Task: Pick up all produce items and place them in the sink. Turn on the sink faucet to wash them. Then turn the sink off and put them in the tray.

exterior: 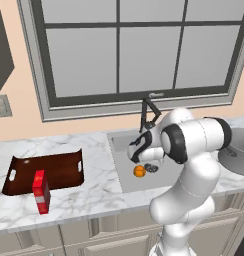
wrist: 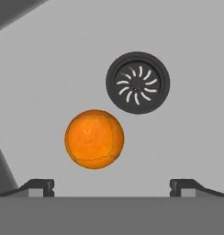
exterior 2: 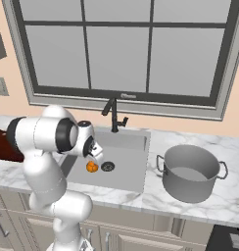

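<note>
The orange fruit lies on the floor of the grey sink, just beside the round dark drain. My gripper hangs over the basin, pointing down at the fruit. It is open, its tips are spread wide, and nothing is between them. The black faucet stands at the sink's back edge. The reddish-brown tray rests on the counter left of the sink.
A red box with a white label stands at the tray's front edge. A large grey pot sits on the marble counter right of the sink. A window runs behind the counter.
</note>
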You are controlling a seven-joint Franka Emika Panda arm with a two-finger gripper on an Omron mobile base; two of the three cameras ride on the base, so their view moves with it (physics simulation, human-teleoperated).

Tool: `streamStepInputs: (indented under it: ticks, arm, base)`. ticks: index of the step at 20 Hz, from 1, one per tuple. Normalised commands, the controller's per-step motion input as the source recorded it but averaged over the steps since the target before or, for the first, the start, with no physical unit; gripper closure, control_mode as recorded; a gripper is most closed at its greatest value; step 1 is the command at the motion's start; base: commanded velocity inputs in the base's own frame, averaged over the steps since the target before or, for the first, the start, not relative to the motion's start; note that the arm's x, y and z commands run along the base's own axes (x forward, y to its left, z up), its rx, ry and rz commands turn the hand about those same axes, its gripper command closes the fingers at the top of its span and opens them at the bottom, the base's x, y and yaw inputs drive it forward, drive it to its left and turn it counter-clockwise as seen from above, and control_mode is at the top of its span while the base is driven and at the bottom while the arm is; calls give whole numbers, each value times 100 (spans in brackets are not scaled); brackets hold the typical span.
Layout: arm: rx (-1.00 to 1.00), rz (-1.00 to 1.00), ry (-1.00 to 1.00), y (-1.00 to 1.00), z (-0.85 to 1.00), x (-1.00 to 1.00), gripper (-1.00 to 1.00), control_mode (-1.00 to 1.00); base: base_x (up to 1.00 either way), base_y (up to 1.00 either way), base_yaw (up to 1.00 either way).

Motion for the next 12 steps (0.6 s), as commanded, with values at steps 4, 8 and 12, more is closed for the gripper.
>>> streamStepInputs:
  ticks: [4, 8, 12]
  arm:
    - [0, 0, 0, 0, -25, 0, -100, -100]
    - [0, 0, 0, 0, -26, 2, -100, -100]
    - [0, 0, -1, 0, -23, 16, -100, -100]
  base:
    - [0, 0, 0]
    - [0, 0, 0]
    - [0, 0, 0]
